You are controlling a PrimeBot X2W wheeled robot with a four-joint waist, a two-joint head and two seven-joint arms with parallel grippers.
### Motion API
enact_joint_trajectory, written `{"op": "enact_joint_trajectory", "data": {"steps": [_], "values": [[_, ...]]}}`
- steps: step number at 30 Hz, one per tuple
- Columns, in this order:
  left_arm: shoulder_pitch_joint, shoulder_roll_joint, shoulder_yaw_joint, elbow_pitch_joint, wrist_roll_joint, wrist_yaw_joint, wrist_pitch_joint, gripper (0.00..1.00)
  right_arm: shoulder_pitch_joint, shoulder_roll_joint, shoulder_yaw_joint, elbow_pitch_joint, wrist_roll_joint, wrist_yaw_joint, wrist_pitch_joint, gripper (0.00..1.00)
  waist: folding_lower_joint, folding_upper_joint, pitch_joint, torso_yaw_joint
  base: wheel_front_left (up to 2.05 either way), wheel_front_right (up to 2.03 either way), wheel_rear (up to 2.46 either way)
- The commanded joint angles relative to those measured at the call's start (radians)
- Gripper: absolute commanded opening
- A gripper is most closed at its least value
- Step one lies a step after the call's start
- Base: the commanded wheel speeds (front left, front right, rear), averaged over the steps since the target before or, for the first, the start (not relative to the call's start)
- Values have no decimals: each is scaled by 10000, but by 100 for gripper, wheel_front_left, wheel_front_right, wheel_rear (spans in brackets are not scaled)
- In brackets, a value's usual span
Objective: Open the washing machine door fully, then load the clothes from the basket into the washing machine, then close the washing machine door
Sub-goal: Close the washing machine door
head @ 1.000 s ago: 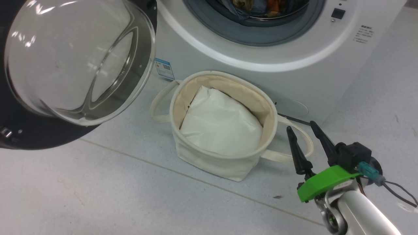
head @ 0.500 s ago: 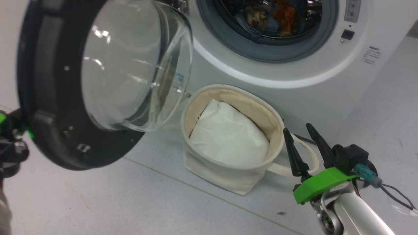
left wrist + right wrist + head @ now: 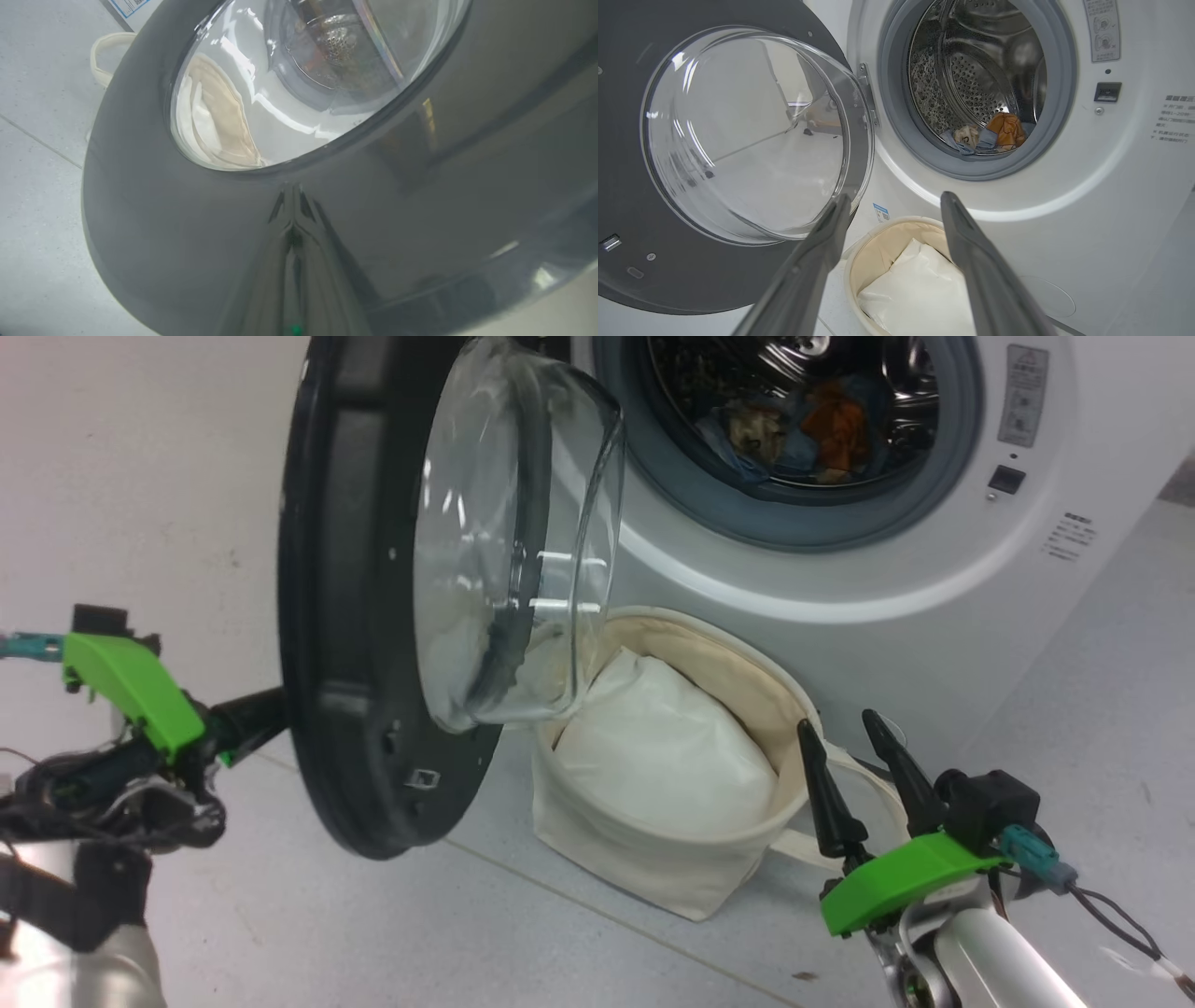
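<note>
The washing machine door point(image 3: 355, 616) is seen swung partly open, its glass bowl turned toward the drum. The left end effector point(image 3: 292, 196), fingers pressed together with nothing between them, is set tip-first against the door's glossy outer face. The right end effector point(image 3: 836, 721) is held wide and empty just beside the basket point(image 3: 653, 868). The clothes point(image 3: 794, 429) are seen inside the washing machine point(image 3: 934, 616); 1 white padded cloth point(image 3: 663, 747) is seen in the basket.

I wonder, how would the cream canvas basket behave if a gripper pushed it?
The basket has a creased, soft canvas wall, so it would likely buckle. Its loop handle lies limp: floppy. Holding a white padded cloth, it probably slides easily.
</note>
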Motion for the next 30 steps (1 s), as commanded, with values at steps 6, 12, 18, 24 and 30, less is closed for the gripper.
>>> {"op": "enact_joint_trajectory", "data": {"steps": [6,12,18,24,30], "values": [[645,-349,-85,-2755,-62,840,448,0,-67,222,18,-406,-18,4,-124,100,0,0,107,-724,0,0,0],[1221,-791,-357,-4348,-73,1354,534,0,-157,307,-93,-478,-140,4,-124,100,0,0,257,-1876,0,0,0],[1327,-1014,-390,-4587,-44,1302,-79,0,-253,318,-102,-557,-218,4,-124,100,0,0,322,-3304,0,0,0],[1032,-1037,-164,-4223,-29,1138,-680,0,-301,290,-252,-682,-279,4,-124,100,0,0,583,-4865,0,0,0],[510,-742,170,-3703,62,897,-1212,0,-401,390,-350,-818,-342,4,-124,100,0,0,953,-6276,0,0,0]]}}
